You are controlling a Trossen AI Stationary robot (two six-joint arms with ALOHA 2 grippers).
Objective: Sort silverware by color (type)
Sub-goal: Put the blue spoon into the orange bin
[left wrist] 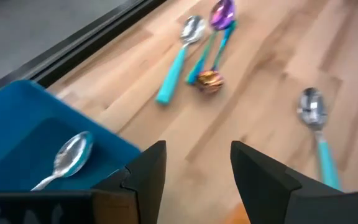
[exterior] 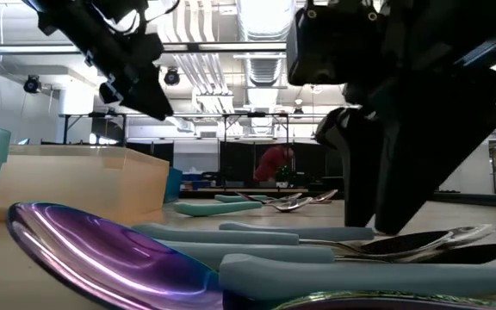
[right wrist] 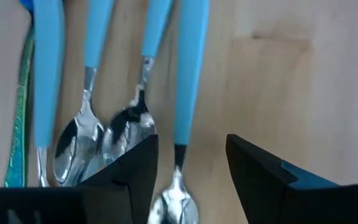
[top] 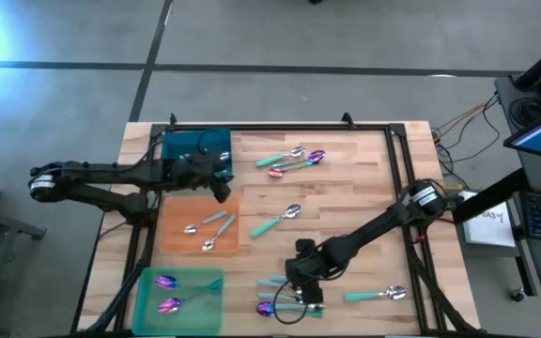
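Left gripper [top: 222,180]: fingers parted, held above the table.
Right gripper [top: 310,293]: fingers parted, lowered near the table's front.

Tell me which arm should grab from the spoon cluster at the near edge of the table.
Right. The right gripper hangs open directly over that cluster of blue-handled spoons, with a handle between its fingers in the right wrist view. The left gripper is open but far off, between the blue bin and orange bin.
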